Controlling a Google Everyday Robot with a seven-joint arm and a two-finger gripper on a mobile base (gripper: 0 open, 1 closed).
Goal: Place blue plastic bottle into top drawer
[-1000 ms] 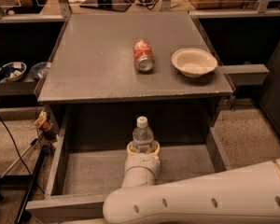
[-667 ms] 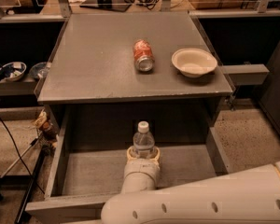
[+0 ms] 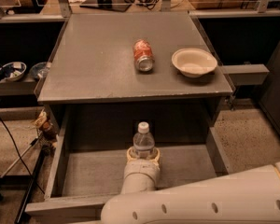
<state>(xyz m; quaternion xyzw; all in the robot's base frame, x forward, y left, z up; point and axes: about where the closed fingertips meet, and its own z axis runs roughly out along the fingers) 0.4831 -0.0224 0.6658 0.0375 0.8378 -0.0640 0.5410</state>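
Note:
The blue plastic bottle [image 3: 143, 143], clear with a white cap, stands upright inside the open top drawer [image 3: 91, 171] of the grey cabinet. Only its cap, neck and shoulders show above my gripper [image 3: 143, 156]. The gripper reaches down from my white arm at the bottom of the view and is opening around the bottle's lower part, over the middle of the drawer floor. I cannot tell whether the bottle's base touches the floor. The drawer's front and knob are hidden below my arm.
A red soda can [image 3: 143, 55] lies on its side on the cabinet top [image 3: 93, 64], with a white bowl [image 3: 194, 62] to its right. Bowls sit on a low shelf at the left [image 3: 11, 70]. Cables and a stand leg lie left of the drawer.
The gripper and the bottle have moved together a little downward in the view, lower into the drawer. The can and bowl have not moved.

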